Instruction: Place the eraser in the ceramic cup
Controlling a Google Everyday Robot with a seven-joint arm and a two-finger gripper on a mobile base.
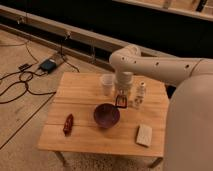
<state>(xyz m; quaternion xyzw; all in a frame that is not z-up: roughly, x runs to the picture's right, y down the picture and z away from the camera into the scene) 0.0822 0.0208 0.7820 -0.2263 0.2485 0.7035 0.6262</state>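
Note:
The eraser [120, 102], a small red-orange and black block, hangs in my gripper [120, 98] above the wooden table [85, 95]. The gripper is shut on it and points down, between the purple bowl and the clear bottle. The ceramic cup [106, 83], pale and upright, stands just left of and behind the gripper, close to the arm's wrist [123, 80]. The eraser is above the table surface, to the right of the cup's mouth, not over it.
A wide purple bowl [106, 115] sits in front of the gripper. A small clear bottle [140, 94] stands just to its right. A tan square pad [144, 135] lies at the front right. A dark-red elongated item [68, 124] lies at the front left. Cables run across the floor on the left.

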